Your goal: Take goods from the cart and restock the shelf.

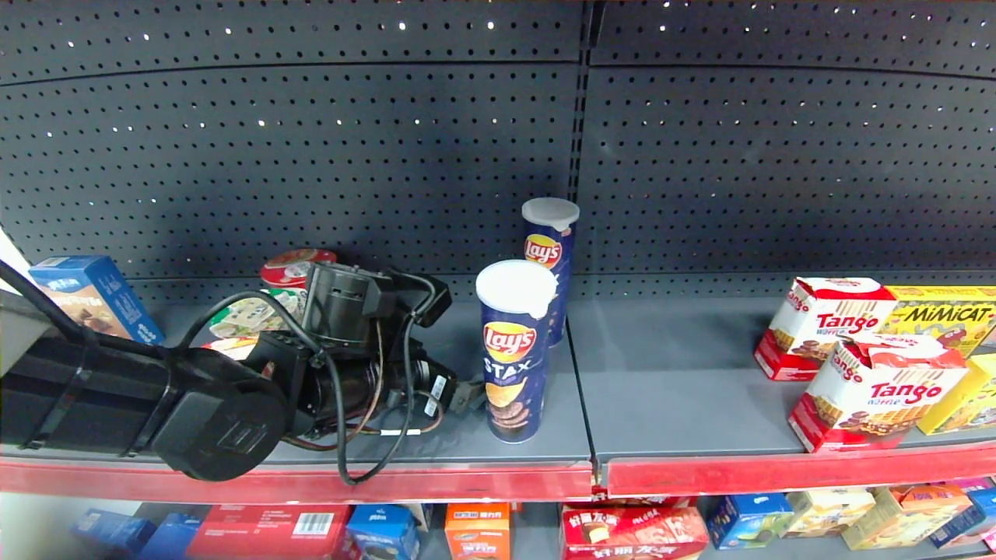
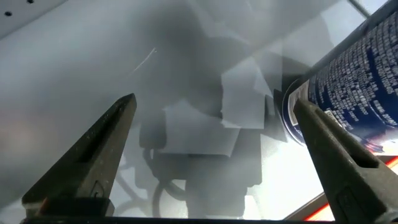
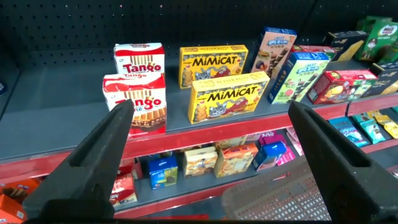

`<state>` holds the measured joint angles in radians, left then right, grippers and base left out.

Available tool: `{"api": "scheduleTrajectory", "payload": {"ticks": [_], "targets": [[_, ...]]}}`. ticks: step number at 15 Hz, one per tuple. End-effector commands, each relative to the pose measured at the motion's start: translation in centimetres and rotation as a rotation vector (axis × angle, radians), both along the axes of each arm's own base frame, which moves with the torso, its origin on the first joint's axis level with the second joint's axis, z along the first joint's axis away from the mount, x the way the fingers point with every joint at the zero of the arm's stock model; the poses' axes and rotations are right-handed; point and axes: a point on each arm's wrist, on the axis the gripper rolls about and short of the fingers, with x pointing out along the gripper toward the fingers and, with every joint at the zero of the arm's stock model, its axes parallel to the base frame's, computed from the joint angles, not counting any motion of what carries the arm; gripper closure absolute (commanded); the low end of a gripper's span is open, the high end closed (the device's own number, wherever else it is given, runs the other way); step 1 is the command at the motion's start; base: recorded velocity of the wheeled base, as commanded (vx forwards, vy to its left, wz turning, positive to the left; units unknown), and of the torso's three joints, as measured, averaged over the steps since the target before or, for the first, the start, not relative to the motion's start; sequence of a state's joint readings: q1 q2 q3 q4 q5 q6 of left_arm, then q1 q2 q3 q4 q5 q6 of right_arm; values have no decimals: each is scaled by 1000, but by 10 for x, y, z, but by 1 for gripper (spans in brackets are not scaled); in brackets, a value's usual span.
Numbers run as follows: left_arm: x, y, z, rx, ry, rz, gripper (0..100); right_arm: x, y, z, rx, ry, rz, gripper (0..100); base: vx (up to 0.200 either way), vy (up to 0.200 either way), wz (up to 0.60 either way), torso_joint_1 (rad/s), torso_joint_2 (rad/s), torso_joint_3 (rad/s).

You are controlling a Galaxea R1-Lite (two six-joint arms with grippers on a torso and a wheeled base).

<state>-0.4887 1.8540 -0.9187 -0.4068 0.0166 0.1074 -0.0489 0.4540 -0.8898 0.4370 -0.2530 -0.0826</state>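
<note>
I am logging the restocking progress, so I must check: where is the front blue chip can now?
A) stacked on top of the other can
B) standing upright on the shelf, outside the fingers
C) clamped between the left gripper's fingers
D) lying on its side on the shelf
B: the front chip can stands upright on the shelf, and the left wrist view shows it outside the open fingers of the left gripper, with nothing between them.

Rear chip can (image 1: pixel 549 233): lower body hidden behind the front chip can (image 1: pixel 513 350). Red-lidded tin (image 1: pixel 296 267) and packet (image 1: pixel 249 315) beside it: largely masked by the left arm (image 1: pixel 233 389). Yellow box (image 1: pixel 963 400): cut by the head view's right edge. Lower-shelf boxes (image 1: pixel 478 533): cut by its bottom edge. Left wrist view: front chip can runs off the frame; shelf (image 2: pixel 74 74) surface blurred.
</note>
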Motion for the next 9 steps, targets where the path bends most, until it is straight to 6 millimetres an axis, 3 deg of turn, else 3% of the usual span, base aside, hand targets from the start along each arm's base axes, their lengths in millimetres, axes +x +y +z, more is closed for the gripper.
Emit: {"api": "scheduleTrajectory", "payload": {"ticks": [1,9], "targets": [[0,-2,1,-1,-4,-4,0,1,0,0,0,3,0,0,0,0,0,0,0,0],[-1,-17,0,-16,0,-6,0,0,0,0,0,2,0,0,0,0,0,0,0,0]]}}
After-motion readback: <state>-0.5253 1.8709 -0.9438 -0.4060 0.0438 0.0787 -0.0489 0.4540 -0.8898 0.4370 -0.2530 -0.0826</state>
